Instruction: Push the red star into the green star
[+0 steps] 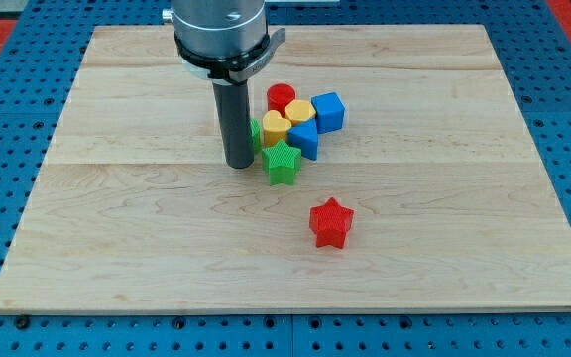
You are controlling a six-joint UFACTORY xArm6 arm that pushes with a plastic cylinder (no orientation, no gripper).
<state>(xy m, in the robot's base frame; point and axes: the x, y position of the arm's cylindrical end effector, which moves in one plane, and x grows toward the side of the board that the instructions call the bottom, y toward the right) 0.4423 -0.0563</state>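
The red star [331, 222] lies alone on the wooden board [117, 198], below and right of the centre. The green star [282, 162] sits above and to its left, at the lower edge of a cluster of blocks. My tip [239, 164] stands on the board just left of the green star, a small gap away. It is well up and left of the red star. A second green block [255, 135] is mostly hidden behind the rod.
Above the green star a cluster holds a red cylinder [282, 98], a yellow heart-like block [276, 127], a yellow block [299, 110], a blue cube [329, 111] and another blue block [305, 138]. Blue pegboard [8, 149] surrounds the board.
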